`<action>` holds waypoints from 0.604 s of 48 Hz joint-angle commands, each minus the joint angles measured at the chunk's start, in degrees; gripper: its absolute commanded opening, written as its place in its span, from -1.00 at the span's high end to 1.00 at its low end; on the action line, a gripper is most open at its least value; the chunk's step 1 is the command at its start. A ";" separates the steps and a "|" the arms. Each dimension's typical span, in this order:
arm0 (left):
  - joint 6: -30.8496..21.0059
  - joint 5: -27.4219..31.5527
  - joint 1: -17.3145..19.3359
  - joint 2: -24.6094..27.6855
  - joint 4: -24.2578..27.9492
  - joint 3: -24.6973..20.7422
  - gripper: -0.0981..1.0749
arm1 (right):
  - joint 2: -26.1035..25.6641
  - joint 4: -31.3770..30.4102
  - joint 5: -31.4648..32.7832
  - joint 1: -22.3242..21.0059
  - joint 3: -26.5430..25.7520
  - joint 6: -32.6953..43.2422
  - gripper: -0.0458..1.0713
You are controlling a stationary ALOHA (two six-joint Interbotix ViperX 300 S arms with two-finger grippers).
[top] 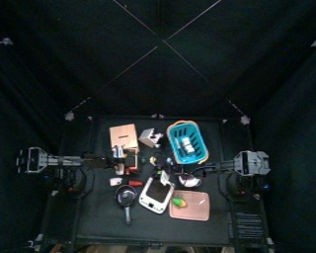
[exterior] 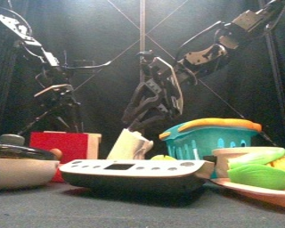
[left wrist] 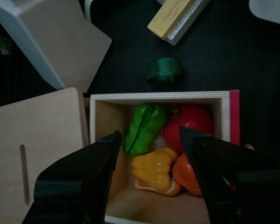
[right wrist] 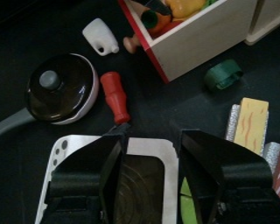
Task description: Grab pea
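We found the pea (left wrist: 143, 129) lying inside an open wooden box (left wrist: 166, 98). It was a bright green, elongated piece near one inner wall. Touching it on one side was a red piece (left wrist: 196, 122). A yellow piece (left wrist: 154, 166) and an orange piece (left wrist: 189, 175) filled the rest of the box just beside it.

The left fingers (left wrist: 90, 171) hung straight above the box. They stood wide apart, with the pea and its neighbours showing in the gap between them, and they held nothing. We could not tell whether they touched the box.

A flat wooden panel (left wrist: 38, 131) lay against the box on one side. On the bare bench (left wrist: 224, 52) just outside the box sat a small darker green piece (left wrist: 166, 70), apart from the box wall. A pale wooden block (left wrist: 178, 16) lay farther out.

The right fingers (right wrist: 90, 175) were also spread apart and empty, poised over a white scale (right wrist: 55, 192) with a dark disc on top. Near them we saw a black pan (right wrist: 55, 87) and a red stick-shaped piece (right wrist: 115, 96) beside it. A small white bottle shape (right wrist: 99, 37) lay close to the box corner.

From above, the blue basket (top: 188, 141) stood well apart from the box, on the right arm's side.
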 commanded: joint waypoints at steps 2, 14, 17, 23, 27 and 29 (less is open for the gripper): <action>0.09 -0.97 0.79 1.14 0.26 -1.32 -0.71 | -2.55 0.26 -0.53 -0.18 -0.44 0.00 -0.53; 0.09 -2.81 2.29 4.75 0.35 -1.67 -0.71 | -2.29 0.35 -0.53 -0.18 -0.26 0.00 -0.53; 0.00 -3.08 2.64 5.80 0.53 -1.85 -0.71 | -2.20 0.44 -0.44 -0.09 -0.18 0.00 -0.53; 0.00 -3.08 2.99 7.21 0.62 -2.46 -0.71 | -2.02 0.35 -0.44 -0.09 -0.09 0.00 -0.53; 0.00 -3.08 3.16 8.17 0.70 -2.90 -0.71 | -1.93 0.35 -0.53 -0.09 0.00 0.00 -0.53; 0.00 -3.08 3.25 8.61 0.70 -3.08 -0.71 | -1.93 0.35 -0.53 -0.18 0.09 0.00 -0.53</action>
